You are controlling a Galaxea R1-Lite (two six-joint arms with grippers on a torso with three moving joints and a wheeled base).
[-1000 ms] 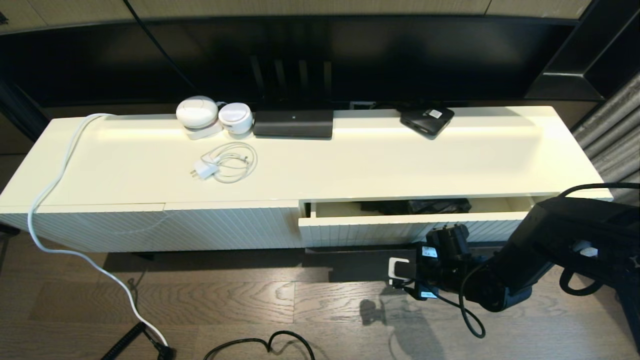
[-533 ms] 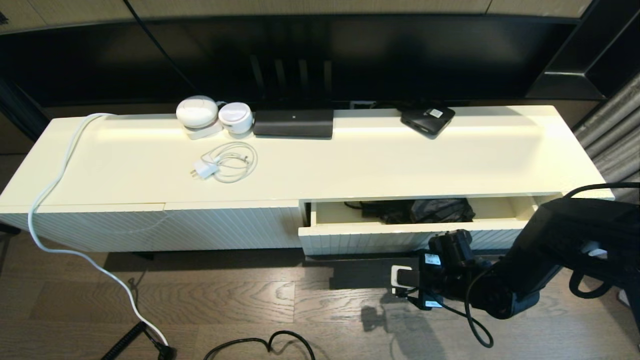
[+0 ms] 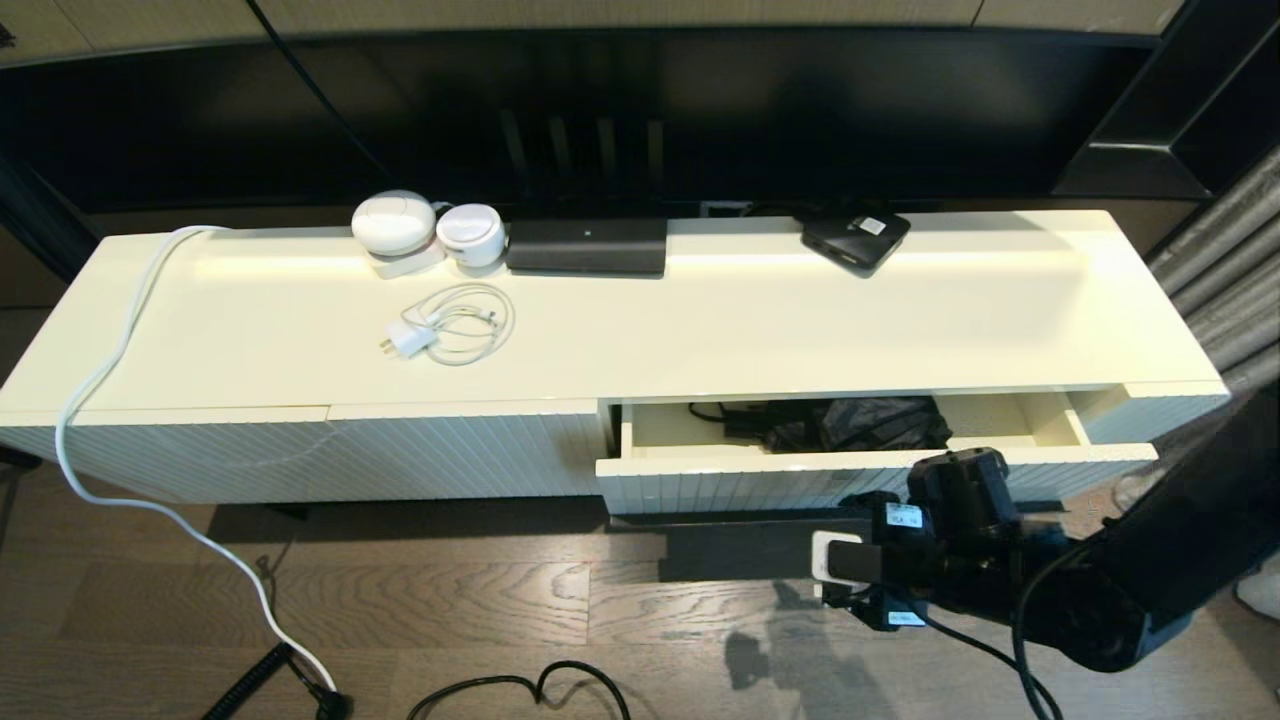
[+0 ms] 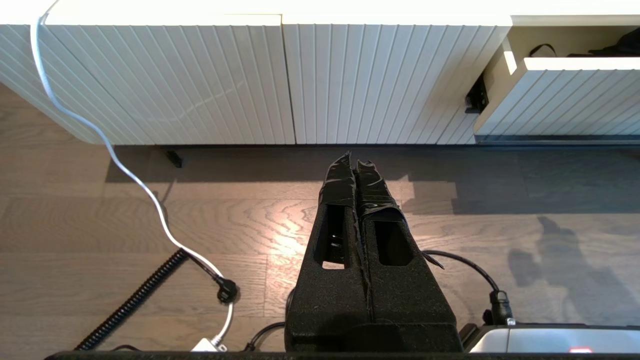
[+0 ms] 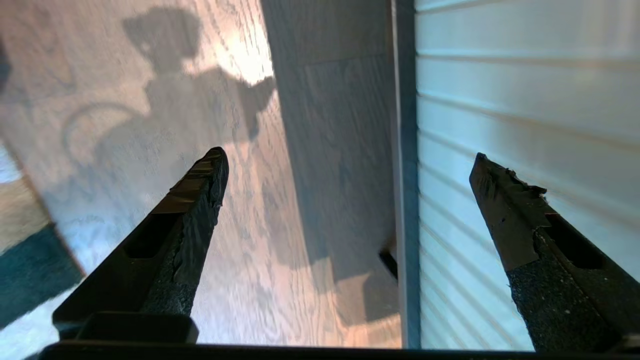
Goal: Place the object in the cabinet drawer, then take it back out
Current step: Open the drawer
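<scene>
Cream-white drawer (image 3: 760, 478) with vertically ribbed front stands pulled partway out of the low cabinet (image 3: 700, 330), at the 5 o'clock part of the head view. Black folding umbrella (image 3: 860, 424) lies inside the drawer, glossy fabric bunched against the back, thin loop (image 3: 705, 410) trailing to its 9 o'clock. Right gripper (image 5: 350, 170) sits low in front of the drawer face, above the wood floor (image 3: 450, 600); its fingers (image 5: 200, 200) are spread wide with nothing between them, one near the ribbed front. Left gripper (image 4: 356, 165) hangs parked over the floor, well apart from the cabinet, fingers pressed together, holding nothing. On the cabinet top: white charger with coiled cable (image 3: 450, 325), long black box (image 3: 586, 246), small labelled black box (image 3: 855, 238).
</scene>
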